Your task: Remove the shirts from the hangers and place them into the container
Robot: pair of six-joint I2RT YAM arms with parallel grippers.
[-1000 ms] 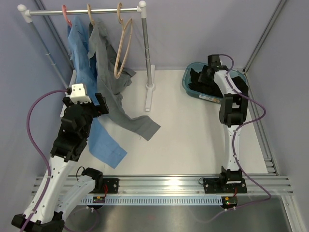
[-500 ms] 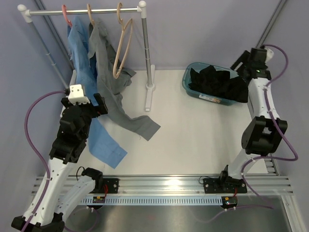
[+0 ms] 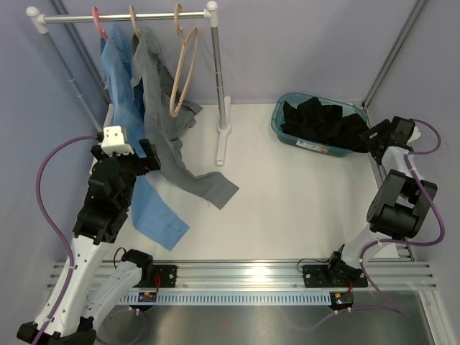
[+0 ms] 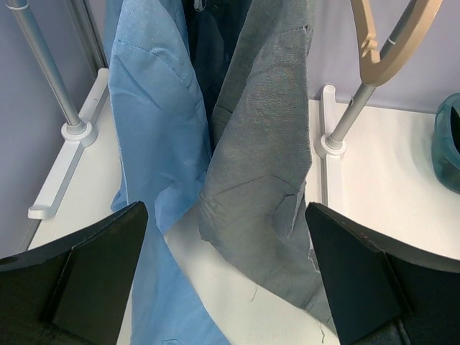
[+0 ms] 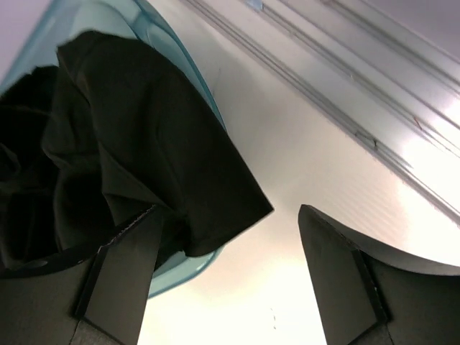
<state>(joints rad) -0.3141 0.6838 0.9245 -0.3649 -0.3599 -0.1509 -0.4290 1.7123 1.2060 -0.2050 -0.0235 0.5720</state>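
1. Three shirts are showing. A light blue shirt [image 3: 121, 93] and a grey shirt [image 3: 159, 118] are hanging side by side from the rail [image 3: 122, 16], with their lower ends trailing onto the worktop [image 3: 287, 208]. A black shirt [image 3: 320, 122] is lying bunched in the tub [image 3: 314, 146], one fold drooping over its right rim.
2. Three hangers are hooking over the rail. A pink hanger [image 3: 98, 20] is carrying the blue shirt and a tan hanger [image 3: 134, 20] is carrying the grey one. A second tan hanger [image 3: 184, 68] is dangling bare near the rail's right end.
3. One tub, teal and see-through, is sitting at the far right of the worktop, its white label facing the arms.
4. Two hands are in view.
   - The left hand [image 3: 147, 157] is hovering close in front of the two hanging shirts, fingers spread wide and gripping nothing.
   - The right hand [image 3: 375, 135] is sitting just beside the tub's right end, fingers standing well apart with nothing between them. The black fold is lying close in front of it.
5. The worktop is white and matte. Pale lilac walls [image 3: 302, 43] are closing it in on three sides, and a metal track [image 3: 251, 269] is running along the near edge.
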